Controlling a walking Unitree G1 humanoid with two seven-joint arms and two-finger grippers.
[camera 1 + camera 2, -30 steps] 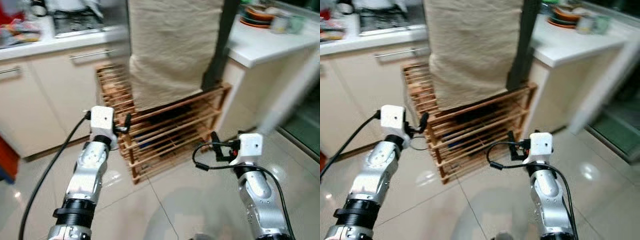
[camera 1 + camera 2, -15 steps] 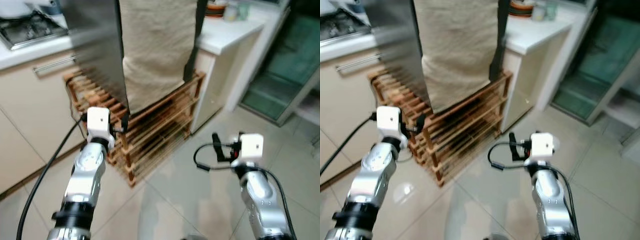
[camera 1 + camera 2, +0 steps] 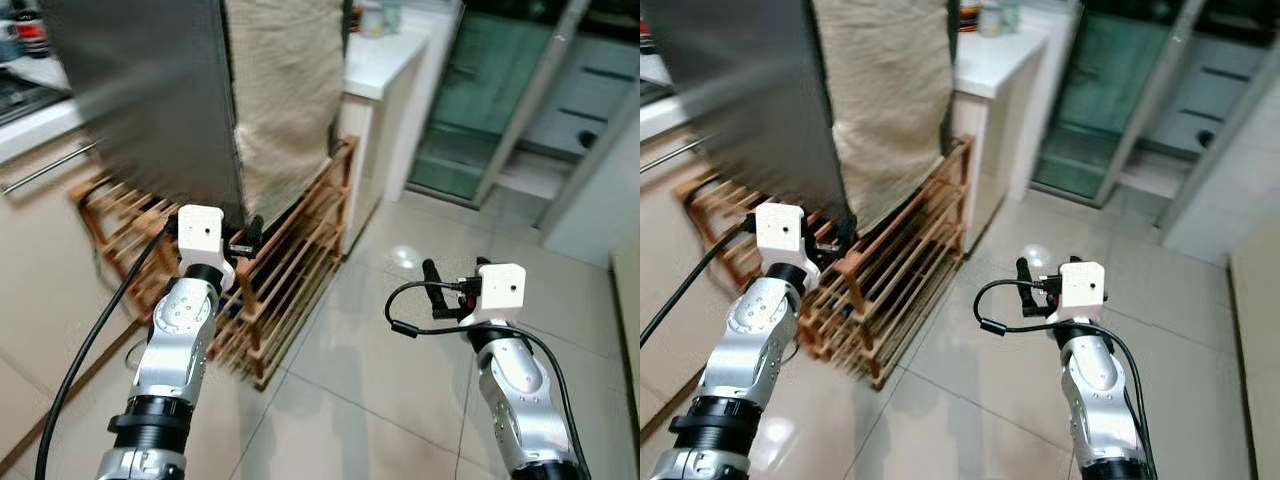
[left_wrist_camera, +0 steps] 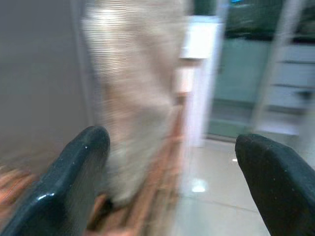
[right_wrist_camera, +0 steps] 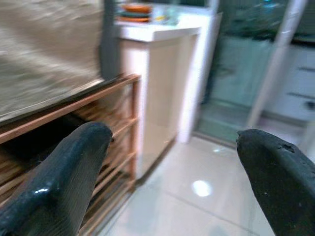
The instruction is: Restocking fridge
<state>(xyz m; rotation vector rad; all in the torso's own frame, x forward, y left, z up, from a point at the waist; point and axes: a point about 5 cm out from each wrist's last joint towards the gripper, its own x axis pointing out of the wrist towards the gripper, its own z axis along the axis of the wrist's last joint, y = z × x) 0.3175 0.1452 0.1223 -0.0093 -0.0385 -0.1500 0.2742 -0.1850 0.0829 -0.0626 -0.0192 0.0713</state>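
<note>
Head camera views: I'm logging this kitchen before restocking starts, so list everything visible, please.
Wooden rack: one, brown slatted, on the floor ahead of the left arm.
Cloth: one, beige, draped down over the rack.
Steel panel: one, grey, left of the cloth.
White counter: one, right of the cloth, dishes blurred on top.
Glass door: one, greenish, far right.
Tiled floor: pale, glossy.
Left gripper: open, empty, near the rack.
Right gripper: open, empty, over the floor.
</note>
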